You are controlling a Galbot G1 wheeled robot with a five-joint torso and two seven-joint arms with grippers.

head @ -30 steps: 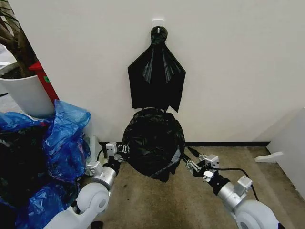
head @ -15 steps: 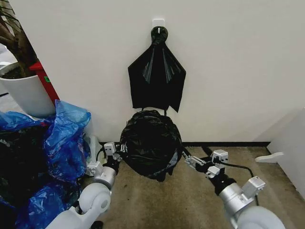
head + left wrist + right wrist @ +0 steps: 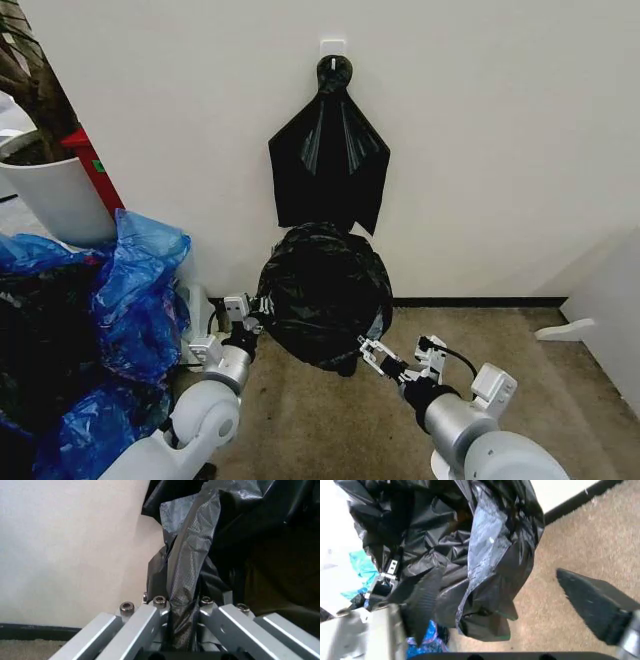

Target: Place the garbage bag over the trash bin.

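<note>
1. Head view: blue plastic bags (image 3: 140,290) heaped at 9 o'clock of the garbage bag (image 3: 322,295); black bundle (image 3: 328,165) hangs on the wall at 12 o'clock.
2. Left end effector (image 3: 250,318) is clamped on a fold of the garbage bag (image 3: 187,577). Right end effector (image 3: 372,355) is spread wide just below the bag, gripping nothing.
3. Both arms reach forward, low over the carpeted floor (image 3: 480,340).

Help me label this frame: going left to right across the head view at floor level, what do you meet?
Blue plastic bags → left gripper → garbage bag → right gripper → white object by the far right wall.
</note>
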